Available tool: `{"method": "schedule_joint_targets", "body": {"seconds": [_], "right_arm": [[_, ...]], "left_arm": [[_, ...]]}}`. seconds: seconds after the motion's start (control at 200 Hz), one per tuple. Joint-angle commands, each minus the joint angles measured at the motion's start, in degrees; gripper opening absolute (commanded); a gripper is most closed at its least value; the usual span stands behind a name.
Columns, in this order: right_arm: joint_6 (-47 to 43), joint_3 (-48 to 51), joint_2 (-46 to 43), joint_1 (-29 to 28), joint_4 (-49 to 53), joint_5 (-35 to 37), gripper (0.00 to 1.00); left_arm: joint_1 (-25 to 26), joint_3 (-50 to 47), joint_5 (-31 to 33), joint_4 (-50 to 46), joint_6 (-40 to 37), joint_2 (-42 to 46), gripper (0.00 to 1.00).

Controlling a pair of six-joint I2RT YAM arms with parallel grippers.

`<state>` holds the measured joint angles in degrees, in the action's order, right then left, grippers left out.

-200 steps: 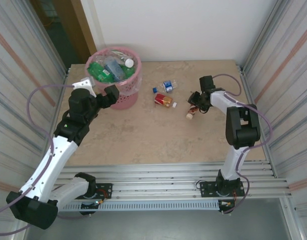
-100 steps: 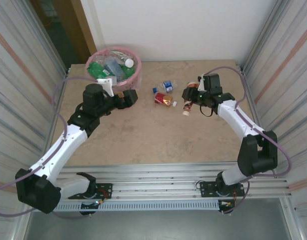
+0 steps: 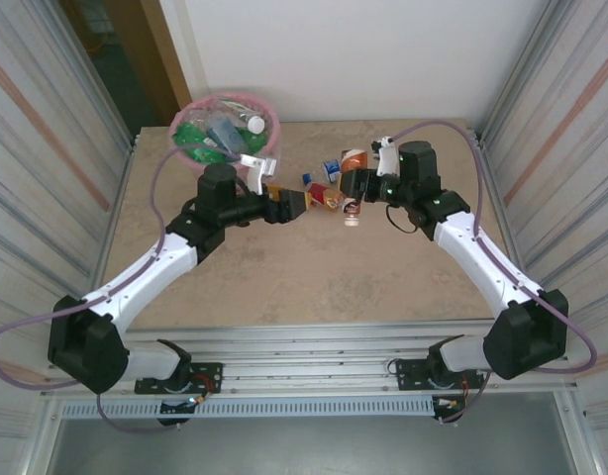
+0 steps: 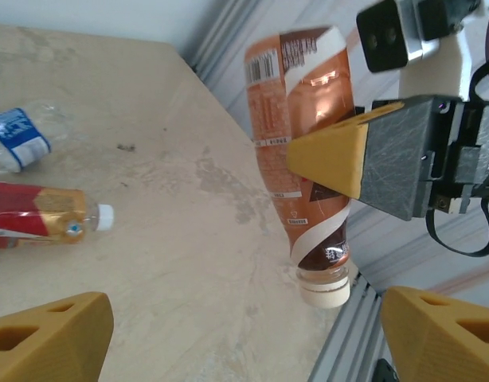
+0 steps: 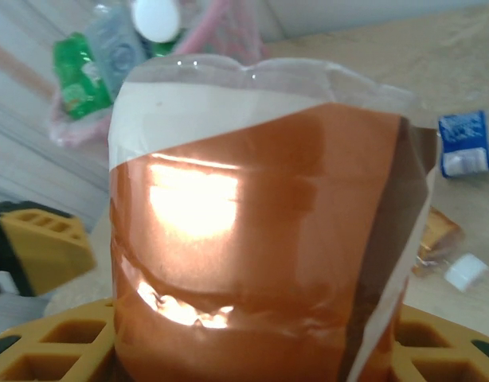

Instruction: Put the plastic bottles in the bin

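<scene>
The brown bottle (image 4: 302, 119) hangs in the air over the table (image 3: 314, 287), well to the right of the bin (image 3: 223, 95) as seen from above. The right pincer (image 3: 355, 184) is clamped across its middle. Its long axis stands nearly upright and a little tilted, with the white cap down and the base up.

The left pincer (image 3: 284, 201) sits between the bin and this bottle, jaws spread wide with nothing in them and facing the bottle just ahead. The left arm is the nearer to the bin, so this looks like the approach to a hand-over. The left jaws would have to close on the free lower part, below the right fingers.

A red-labelled bottle (image 4: 37, 223) and a blue-labelled bottle (image 4: 17, 137) lie flat on the table, just on the bin's side of the held one. The bin already holds green and clear bottles (image 3: 210, 134).
</scene>
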<state>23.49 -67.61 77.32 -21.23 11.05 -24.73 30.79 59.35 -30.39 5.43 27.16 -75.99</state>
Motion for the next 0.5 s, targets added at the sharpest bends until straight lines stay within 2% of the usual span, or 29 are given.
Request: {"method": "schedule_joint_targets", "body": {"seconds": [0.0, 0.23, 0.381, 0.496], "right_arm": [[0.47, -2.45, -2.00, -1.47, -5.16, -2.76, 0.46], [2.82, -2.88, -1.46, -4.56, -10.47, 0.44, 0.47], [5.15, -2.96, -0.95, -5.31, -13.17, 1.82, 0.47], [6.79, -2.88, -0.60, -5.66, -15.01, 2.39, 0.47]], "left_arm": [[2.27, 0.15, -3.29, 6.41, -0.63, -1.99, 0.85], [7.52, 0.16, -1.57, 15.84, 2.03, -7.02, 0.80], [8.97, -0.04, 1.14, 18.65, 2.46, -8.12, 0.78], [8.94, -1.01, 3.37, 20.46, 3.15, -8.13, 0.67]]}}
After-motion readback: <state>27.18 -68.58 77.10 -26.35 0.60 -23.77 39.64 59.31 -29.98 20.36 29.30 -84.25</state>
